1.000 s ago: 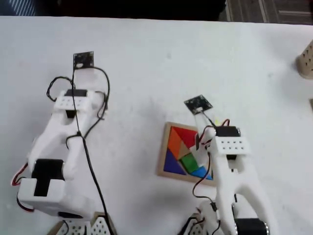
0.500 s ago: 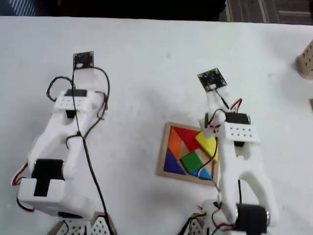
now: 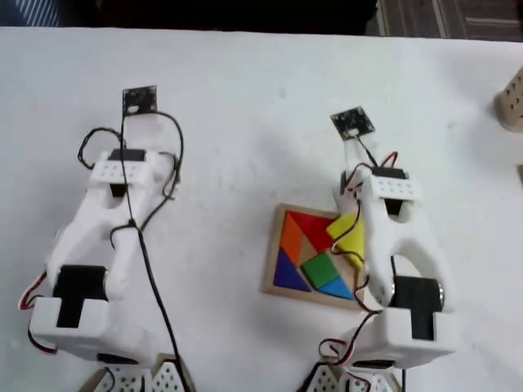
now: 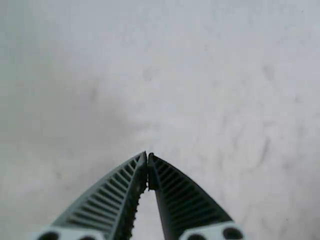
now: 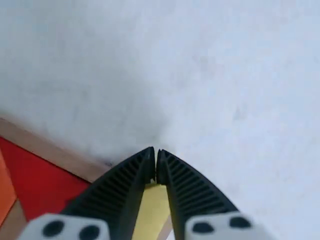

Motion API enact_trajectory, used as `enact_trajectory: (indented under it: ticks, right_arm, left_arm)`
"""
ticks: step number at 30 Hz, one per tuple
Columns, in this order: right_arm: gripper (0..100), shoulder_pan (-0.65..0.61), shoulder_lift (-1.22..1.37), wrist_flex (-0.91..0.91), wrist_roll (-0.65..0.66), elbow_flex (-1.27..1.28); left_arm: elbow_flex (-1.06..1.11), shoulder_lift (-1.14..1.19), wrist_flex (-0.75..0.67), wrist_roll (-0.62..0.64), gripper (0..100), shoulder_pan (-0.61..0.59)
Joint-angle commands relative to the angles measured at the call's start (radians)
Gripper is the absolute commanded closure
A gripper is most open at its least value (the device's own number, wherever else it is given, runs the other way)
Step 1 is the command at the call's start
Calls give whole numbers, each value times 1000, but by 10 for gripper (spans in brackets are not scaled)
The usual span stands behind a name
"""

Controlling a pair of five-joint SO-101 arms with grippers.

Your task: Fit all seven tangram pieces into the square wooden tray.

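Note:
The square wooden tray lies on the white table right of centre. In it I see a red triangle, an orange piece, a blue triangle, a green square, a light blue piece and a yellow triangle at the far right corner. My right gripper is shut with its tips over the tray's far rim, and the yellow triangle shows beneath its fingers. Over bare table at the left, my left gripper is shut on nothing.
The right arm covers the tray's right edge. The left arm stretches along the table's left side with a black cable over it. A pale perforated object stands at the far right edge.
The right arm has swung its wrist away from the tray toward the far side, uncovering the yellow triangle in the tray's corner. The left arm has not moved.

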Motion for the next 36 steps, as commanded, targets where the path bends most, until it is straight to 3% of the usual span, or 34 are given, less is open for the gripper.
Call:
enact_trajectory:
  ticks: [1,22,36]
  right_arm:
    - [981,19,15,-12,14,-46]
    - [981,5,-134,237,14,-43]
    - [981,-54,-252,243,15,157]
  left_arm:
    - [-51,-2,-44,-11,973,-8]
    - [-52,-1,-49,-11,973,-8]
    - [-52,-1,-49,-11,973,-10]
